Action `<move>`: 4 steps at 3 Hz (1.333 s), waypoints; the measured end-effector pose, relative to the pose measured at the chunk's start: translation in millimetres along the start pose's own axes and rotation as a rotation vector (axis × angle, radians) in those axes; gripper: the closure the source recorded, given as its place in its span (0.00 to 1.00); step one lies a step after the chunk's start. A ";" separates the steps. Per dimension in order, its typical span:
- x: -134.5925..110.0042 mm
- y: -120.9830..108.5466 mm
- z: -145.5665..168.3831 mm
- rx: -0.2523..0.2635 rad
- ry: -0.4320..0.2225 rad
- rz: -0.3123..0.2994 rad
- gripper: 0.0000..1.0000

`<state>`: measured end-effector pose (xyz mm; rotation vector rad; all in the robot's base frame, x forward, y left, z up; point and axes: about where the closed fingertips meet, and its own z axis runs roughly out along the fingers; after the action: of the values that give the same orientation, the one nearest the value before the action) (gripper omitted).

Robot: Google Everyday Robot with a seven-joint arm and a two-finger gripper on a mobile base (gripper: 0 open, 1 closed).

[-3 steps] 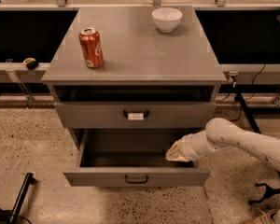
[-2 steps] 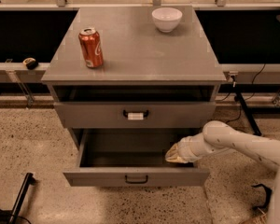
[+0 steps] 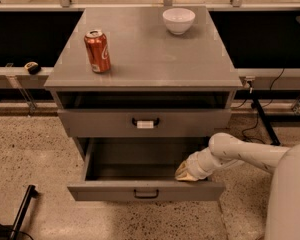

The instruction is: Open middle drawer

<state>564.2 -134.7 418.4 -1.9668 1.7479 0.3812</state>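
Observation:
The middle drawer [image 3: 110, 190] is the wide, shallow grey drawer with a plain black loop handle [image 3: 146, 194]. It stands pulled well out of the cabinet, and its inside looks dark. My gripper [image 3: 187, 173] is inside the drawer's front right corner, just behind the front panel. The white arm [image 3: 240, 154] reaches in from the right. Above is the taller drawer [image 3: 90, 124] with a white tag on its handle [image 3: 145, 123]. It is slightly out, with a dark gap over it. Any drawer below the open one is hidden.
A red soda can [image 3: 97, 50] stands on the cabinet top [image 3: 150, 59] at the left, and a white bowl [image 3: 178, 20] at the back right. Cables [image 3: 255, 114] run along the floor to the right. A black bar [image 3: 22, 209] lies on the speckled floor at lower left.
My gripper has moved slightly down and left, toward the drawer's front panel. The drawer's position looks about the same.

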 end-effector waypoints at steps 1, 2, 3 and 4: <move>-1.4 16.4 -1.1 -0.062 -0.001 0.018 1.00; -13.6 42.1 -7.1 -0.136 -0.036 0.045 1.00; -25.4 63.7 -19.7 -0.194 -0.068 0.077 1.00; -33.3 72.6 -36.0 -0.208 -0.096 0.100 1.00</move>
<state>484.1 -130.3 453.6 -1.9682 1.8115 0.7056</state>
